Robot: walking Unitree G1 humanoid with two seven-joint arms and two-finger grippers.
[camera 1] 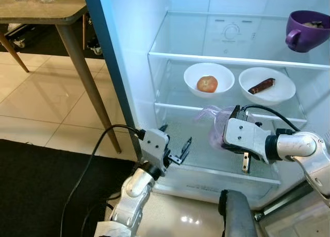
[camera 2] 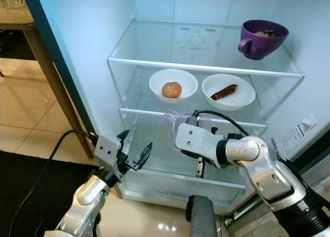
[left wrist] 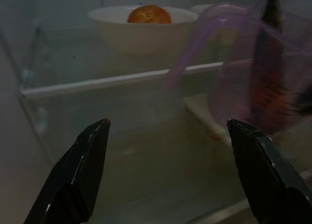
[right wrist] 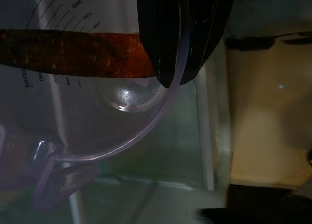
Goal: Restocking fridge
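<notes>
i've got the right gripper (camera 2: 181, 128) inside the open fridge (camera 1: 154, 36), clamped on the rim of a clear purple measuring jug (right wrist: 97, 87) with something reddish-brown (right wrist: 73, 53) in it, held over the bottom glass shelf (camera 2: 154, 167). the left gripper (camera 1: 175, 147) sits at the front left edge of that shelf with its fingers spread and nothing between them. on the shelf above i see a white bowl with an apple (camera 1: 207, 83) beside a white bowl with a sausage (camera 1: 262, 85), and a purple cup (camera 1: 308, 30) on the top shelf.

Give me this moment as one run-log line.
right gripper: shut on measuring jug rim, at lower fridge shelf | left gripper: open, at shelf edge | orange stick in jug
</notes>
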